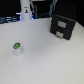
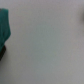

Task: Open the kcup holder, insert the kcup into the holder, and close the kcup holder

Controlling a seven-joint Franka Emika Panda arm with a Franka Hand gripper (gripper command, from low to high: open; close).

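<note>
The kcup holder is a black boxy unit with two stacked fronts and pale slot handles. It stands at the back of the table on the exterior view's right, and both fronts look shut. The kcup is a small pale pod with a bright green top. It stands upright on the table on the exterior view's left, well apart from the holder. A gripper finger shows in the wrist view. The wrist view is blurred: pale table surface with a teal-green patch at one edge, which is the finger.
A tall white bottle-shaped object with a blue glow beside it stands at the table's back edge. Dark clutter lies along the back on the exterior view's left. The pale tabletop spreads between the kcup and the holder.
</note>
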